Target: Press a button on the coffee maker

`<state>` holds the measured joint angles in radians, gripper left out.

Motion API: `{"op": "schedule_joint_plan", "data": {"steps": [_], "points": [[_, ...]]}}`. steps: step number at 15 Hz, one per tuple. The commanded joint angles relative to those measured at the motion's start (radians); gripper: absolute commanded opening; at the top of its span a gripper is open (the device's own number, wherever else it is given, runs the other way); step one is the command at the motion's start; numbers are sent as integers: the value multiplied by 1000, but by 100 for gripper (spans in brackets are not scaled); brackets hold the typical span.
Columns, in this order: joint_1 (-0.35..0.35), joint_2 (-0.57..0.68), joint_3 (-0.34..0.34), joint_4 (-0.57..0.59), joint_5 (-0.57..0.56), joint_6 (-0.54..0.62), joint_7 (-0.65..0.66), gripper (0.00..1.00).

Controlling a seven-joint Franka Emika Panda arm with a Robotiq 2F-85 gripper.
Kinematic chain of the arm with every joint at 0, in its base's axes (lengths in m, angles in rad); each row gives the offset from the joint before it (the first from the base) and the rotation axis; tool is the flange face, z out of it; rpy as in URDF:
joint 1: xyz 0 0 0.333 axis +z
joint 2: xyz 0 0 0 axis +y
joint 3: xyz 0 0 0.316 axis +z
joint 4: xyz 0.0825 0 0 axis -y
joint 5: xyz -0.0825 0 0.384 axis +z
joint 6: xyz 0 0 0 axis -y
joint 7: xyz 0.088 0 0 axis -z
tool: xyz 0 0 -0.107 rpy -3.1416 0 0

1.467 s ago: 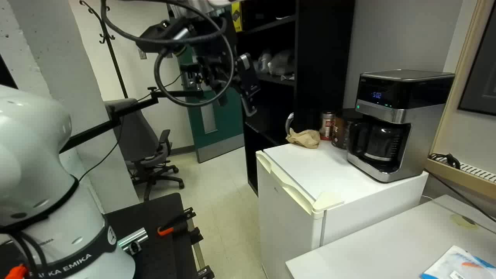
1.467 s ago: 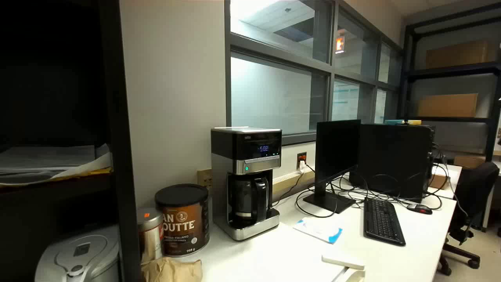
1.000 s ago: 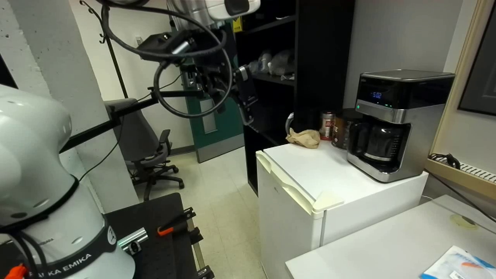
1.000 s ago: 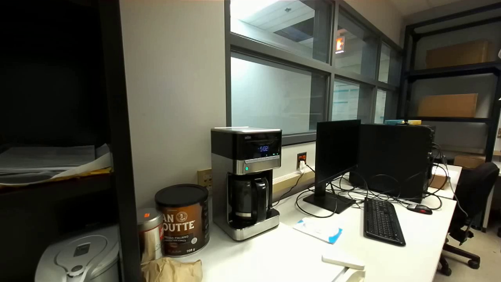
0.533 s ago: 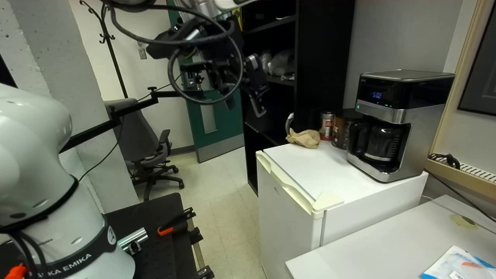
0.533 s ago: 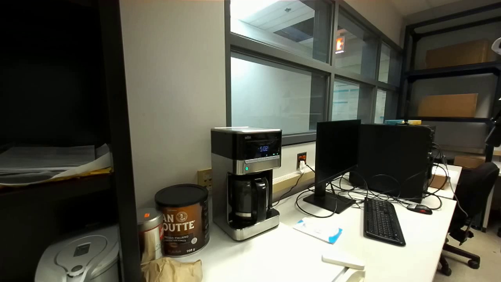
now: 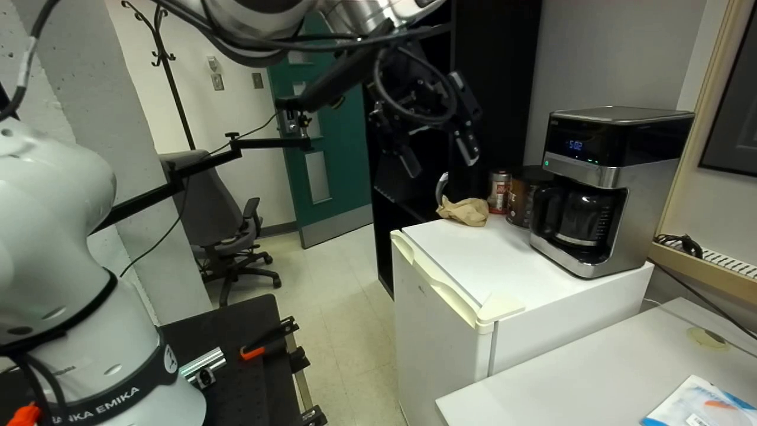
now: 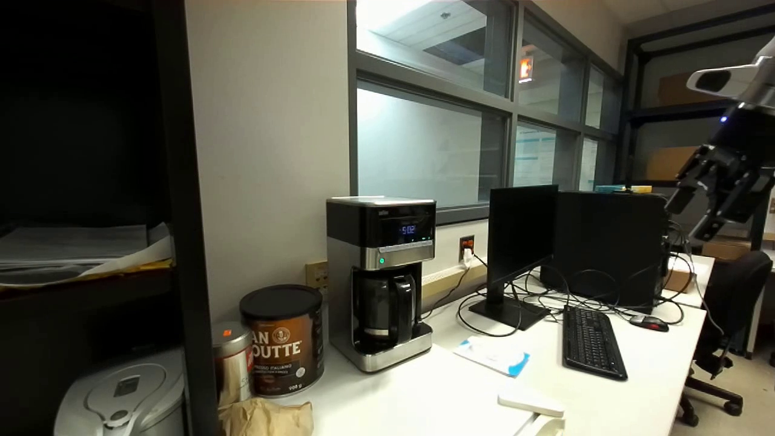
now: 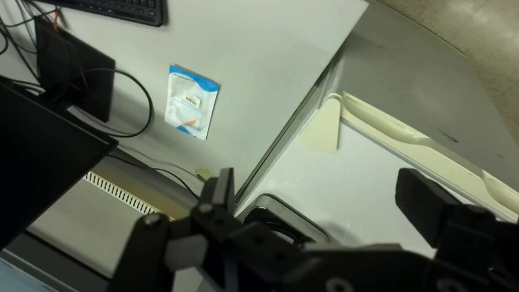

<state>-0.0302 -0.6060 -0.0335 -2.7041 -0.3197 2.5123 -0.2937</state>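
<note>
Exterior view: your empty gripper [image 7: 441,163] hangs wide; the coffee maker [image 7: 633,189] looks heavy, rigid; press its silver front band [image 7: 576,170].

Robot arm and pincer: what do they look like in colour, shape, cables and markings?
The arm is smooth, rounded and white, with shiny silver sections higher up and a dark base band lettered EMIKA in white. A black cable loops near the pincer, which is black, with two angular fingers. A small blue light glows at the wrist.
</note>
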Motion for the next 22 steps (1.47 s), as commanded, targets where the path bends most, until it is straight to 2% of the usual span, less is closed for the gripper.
{"op": "schedule_joint_plan", "data": {"steps": [1,3,7,11,12,22], "points": [[-52,205,46,132,-122,91,8,75],[-64,287,50,196,-183,132,-7,68],[-84,433,56,323,-314,202,8,36],[-65,575,45,451,-434,257,37,5],[-75,609,59,476,-458,277,51,1],[-5,908,50,780,-654,350,231,0]]}}
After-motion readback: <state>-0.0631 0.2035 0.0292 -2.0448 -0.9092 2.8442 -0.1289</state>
